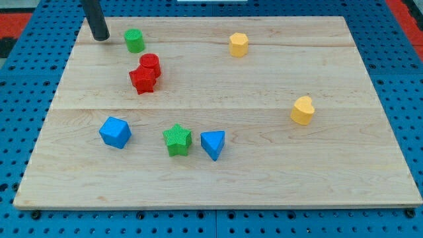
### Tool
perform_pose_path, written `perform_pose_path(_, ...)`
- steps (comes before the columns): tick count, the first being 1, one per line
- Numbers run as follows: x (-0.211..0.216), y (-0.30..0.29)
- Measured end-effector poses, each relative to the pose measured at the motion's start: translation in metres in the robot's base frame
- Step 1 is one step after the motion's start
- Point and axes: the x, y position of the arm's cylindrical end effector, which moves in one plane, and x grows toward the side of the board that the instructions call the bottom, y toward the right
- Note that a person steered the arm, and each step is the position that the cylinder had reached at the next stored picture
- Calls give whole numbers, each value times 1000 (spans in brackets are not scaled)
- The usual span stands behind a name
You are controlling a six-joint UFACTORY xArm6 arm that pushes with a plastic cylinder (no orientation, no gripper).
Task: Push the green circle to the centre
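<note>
The green circle (134,41) is a small green cylinder near the view's top left of the wooden board (264,172). My tip (100,38) rests on the board just to the left of the green circle, with a small gap between them. The rod rises from the tip out of the view's top.
A red cylinder (151,64) and a red star (142,80) touch each other just below the green circle. A blue block (115,132), a green star (177,140) and a blue triangle (213,144) lie lower down. A yellow hexagon (238,45) and a yellow heart (302,110) lie to the right.
</note>
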Motion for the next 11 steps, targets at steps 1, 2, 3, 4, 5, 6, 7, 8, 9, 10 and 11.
perform_pose_path(1,5,60)
perform_pose_path(2,33,83)
perform_pose_path(3,29,88)
perform_pose_path(4,59,97)
perform_pose_path(5,64,126)
perform_pose_path(6,86,163)
perform_pose_path(7,78,170)
perform_pose_path(8,77,181)
perform_pose_path(9,79,185)
perform_pose_path(10,126,189)
perform_pose_path(11,144,189)
